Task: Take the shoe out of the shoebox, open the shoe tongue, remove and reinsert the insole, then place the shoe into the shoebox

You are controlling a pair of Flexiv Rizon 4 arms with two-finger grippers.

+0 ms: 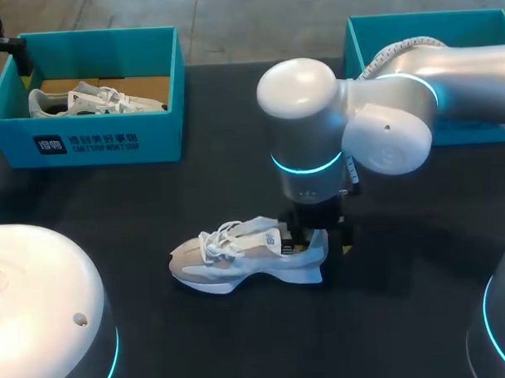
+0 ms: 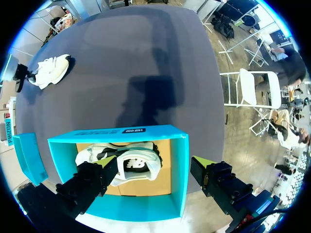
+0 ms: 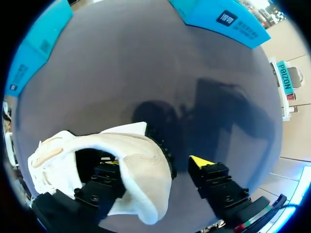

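Your right pincer (image 3: pixel 155 165) stands spread across the heel of the shoe (image 1: pixel 238 260), one finger seemingly inside the collar and the other just clear behind it, opening to let go of the shoe. The shoe lies on the table (image 1: pixel 406 316) at lower middle of the head view. Your left pincer (image 2: pixel 154 167) hangs spread over the shoebox (image 1: pixel 93 143) at upper left, where a second shoe (image 1: pixel 92 99) lies, out of the way.

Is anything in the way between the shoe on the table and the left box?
Nothing visible: only bare table lies between the shoe and the box. The box already holds a second shoe, though.
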